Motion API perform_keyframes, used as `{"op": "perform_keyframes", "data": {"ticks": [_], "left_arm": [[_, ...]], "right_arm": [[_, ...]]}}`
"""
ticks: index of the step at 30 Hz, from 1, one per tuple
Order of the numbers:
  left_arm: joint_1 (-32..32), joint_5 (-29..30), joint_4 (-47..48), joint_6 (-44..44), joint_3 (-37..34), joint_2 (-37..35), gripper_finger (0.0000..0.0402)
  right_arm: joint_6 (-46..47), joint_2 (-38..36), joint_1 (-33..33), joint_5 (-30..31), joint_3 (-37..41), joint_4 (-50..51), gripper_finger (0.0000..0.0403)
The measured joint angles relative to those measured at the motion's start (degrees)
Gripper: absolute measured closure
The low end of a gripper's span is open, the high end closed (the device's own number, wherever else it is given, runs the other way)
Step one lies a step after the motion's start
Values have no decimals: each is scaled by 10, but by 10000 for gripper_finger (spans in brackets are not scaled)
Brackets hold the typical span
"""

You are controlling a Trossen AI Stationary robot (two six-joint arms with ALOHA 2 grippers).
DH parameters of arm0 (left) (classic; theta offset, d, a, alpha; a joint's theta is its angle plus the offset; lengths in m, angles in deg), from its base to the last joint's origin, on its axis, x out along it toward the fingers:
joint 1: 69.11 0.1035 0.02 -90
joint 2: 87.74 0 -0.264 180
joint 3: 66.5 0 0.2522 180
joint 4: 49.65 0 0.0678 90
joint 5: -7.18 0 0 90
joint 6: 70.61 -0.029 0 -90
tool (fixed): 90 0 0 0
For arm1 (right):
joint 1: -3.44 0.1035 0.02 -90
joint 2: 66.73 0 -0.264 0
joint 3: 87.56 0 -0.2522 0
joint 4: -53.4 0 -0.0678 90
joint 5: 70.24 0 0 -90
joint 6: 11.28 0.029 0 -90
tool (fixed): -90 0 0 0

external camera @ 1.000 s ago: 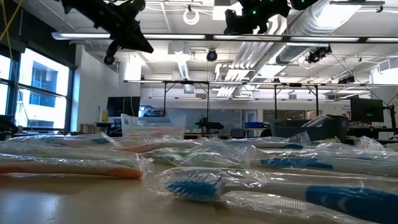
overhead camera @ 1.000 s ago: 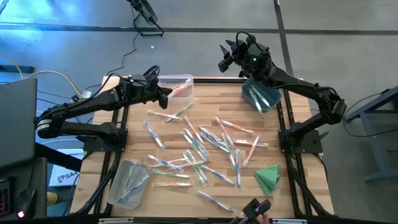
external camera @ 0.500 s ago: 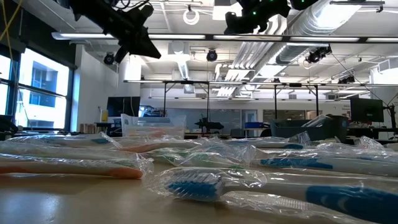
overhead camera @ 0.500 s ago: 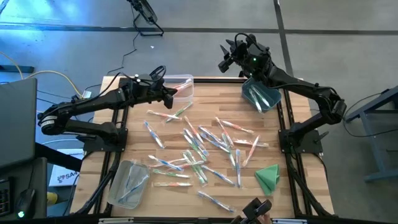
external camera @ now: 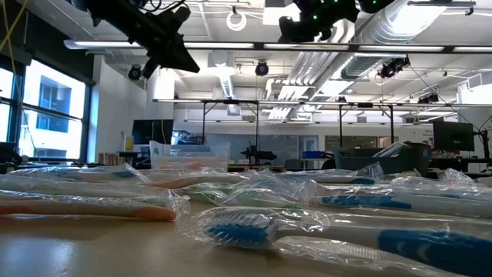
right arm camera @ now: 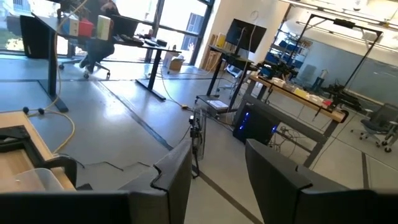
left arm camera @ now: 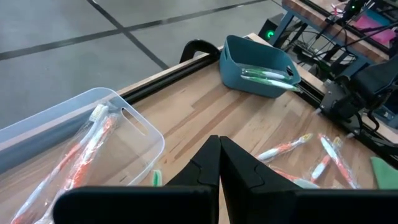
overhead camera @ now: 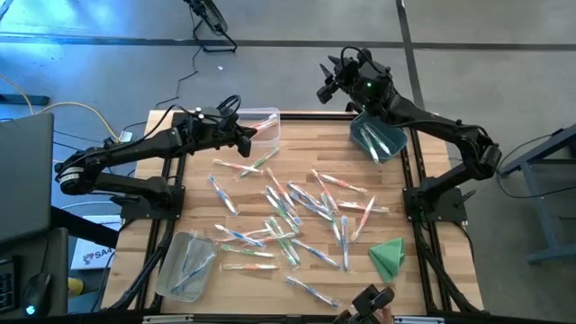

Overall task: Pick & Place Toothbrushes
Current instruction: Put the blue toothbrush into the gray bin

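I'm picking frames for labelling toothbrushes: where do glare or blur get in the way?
High view: blue glare washes the top-left floor, but the toothbrushes on the table read clearly. Low view: bright ceiling lights backlight the scene, the nearest blue brush is soft, wrappers glint. Left wrist view: sharp on the clear bin and blue bin.

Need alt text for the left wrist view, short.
The left gripper, shut and empty, hangs over a wooden table beside a clear bin of orange toothbrushes; a blue bin holds green ones beyond.
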Motion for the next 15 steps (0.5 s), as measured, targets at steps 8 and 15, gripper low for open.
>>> {"op": "perform_keyframes", "data": {"ticks": [8, 15], "left_arm": [[0, -2, 0, -6, 0, 0, 401], [1, -1, 1, -44, 0, 0, 401]], "right_arm": [[0, 0, 0, 0, 0, 0, 259], [45, 0, 0, 0, 0, 14, 259]]}}
